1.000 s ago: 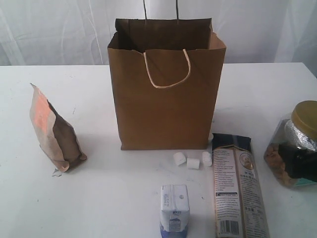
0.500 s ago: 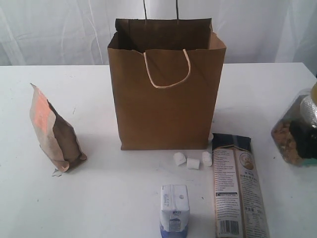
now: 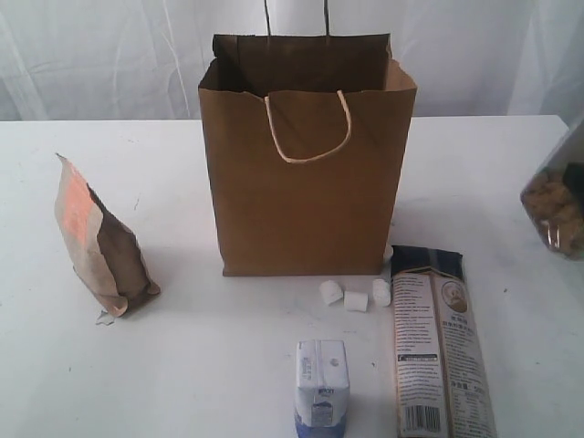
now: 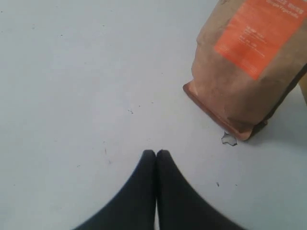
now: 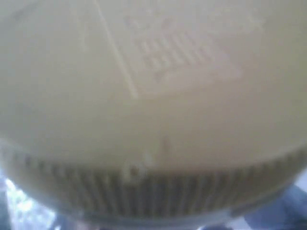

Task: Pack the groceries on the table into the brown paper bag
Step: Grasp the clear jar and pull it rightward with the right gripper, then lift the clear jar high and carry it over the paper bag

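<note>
Brown paper bag (image 3: pixel 306 196) stands upright mid-table (image 3: pixel 210 365): matte kraft, mouth open, cream cord handle looping down its front. Crinkled brown-orange pouch (image 3: pixel 99 245) leans at left. Boxy white-blue carton (image 3: pixel 321 379), flat long packet (image 3: pixel 440 342) and stubby marshmallows (image 3: pixel 356 295) sit in front. The clear gold-lidded jar (image 3: pixel 555 205) is up off the table, tilted and cut off by the right edge; a second ago it was lower. The right gripper (image 3: pixel 575 178), just a dark sliver, is clamped on it, and its camera shows only blurred ribbed lid. Left gripper (image 4: pixel 156 154): fingertips pressed together above bare table near the pouch.
</note>
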`<state>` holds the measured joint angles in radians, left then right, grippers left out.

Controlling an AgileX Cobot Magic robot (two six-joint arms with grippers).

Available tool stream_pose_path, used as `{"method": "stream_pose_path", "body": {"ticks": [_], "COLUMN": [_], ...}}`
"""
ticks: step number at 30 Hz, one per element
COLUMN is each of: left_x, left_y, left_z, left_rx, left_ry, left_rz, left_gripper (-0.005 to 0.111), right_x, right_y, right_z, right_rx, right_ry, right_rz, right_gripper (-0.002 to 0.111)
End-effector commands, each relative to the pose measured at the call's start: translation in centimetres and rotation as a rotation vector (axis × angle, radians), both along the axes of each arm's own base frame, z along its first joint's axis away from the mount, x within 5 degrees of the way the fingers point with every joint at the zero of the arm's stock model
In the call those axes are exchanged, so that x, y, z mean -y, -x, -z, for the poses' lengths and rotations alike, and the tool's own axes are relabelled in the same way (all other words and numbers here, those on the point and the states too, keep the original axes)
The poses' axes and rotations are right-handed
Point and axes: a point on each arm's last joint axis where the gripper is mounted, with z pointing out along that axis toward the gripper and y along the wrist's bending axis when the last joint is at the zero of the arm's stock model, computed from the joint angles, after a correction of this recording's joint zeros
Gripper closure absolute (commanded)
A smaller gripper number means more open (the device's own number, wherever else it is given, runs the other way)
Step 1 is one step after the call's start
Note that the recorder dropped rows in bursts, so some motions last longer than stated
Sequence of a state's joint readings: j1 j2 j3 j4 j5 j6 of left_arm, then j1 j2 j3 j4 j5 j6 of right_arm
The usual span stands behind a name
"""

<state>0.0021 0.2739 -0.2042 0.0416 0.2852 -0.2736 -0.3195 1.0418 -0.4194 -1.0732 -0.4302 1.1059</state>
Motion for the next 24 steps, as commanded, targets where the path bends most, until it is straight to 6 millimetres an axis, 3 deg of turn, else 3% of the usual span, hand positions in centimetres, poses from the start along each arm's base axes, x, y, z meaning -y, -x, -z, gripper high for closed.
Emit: {"method": "stream_pose_path", "body": {"ticks": [1, 4, 7, 11, 15, 24], "left_x": [0.1, 0.1, 0.1, 0.1, 0.1, 0.1], "left_y": [0.1, 0.3, 0.5, 0.4, 0.3, 0.3], "left_z": [0.3, 0.5, 0.8, 0.8, 0.5, 0.5], "left_rx": [-0.013, -0.049, -0.087, -0.080, -0.048, -0.046], "left_ry": [-0.007, -0.007, -0.007, -0.005, -0.005, -0.005], "left_rz": [0.011, 0.012, 0.013, 0.013, 0.012, 0.012], "left_gripper": [0.107, 0.107, 0.107, 0.107, 0.107, 0.107], "right_x": [-0.3, -0.9, -1.4, -1.1, -1.3, -2.1], "right_y": [-2.0, -3.6, -5.4, -7.1, -8.1, -9.0], "right_z": [-2.5, -3.7, -6.2, -9.5, -11.9, -15.3], "right_rx": [-0.034, -0.071, -0.034, 0.033, 0.065, 0.134], "right_ry": [0.029, -0.049, -0.099, -0.088, -0.151, -0.142], "right_rz": [-0.134, -0.260, -0.400, -0.424, -0.495, -0.717], "right_gripper": [0.108, 0.108, 0.108, 0.108, 0.108, 0.108]}}
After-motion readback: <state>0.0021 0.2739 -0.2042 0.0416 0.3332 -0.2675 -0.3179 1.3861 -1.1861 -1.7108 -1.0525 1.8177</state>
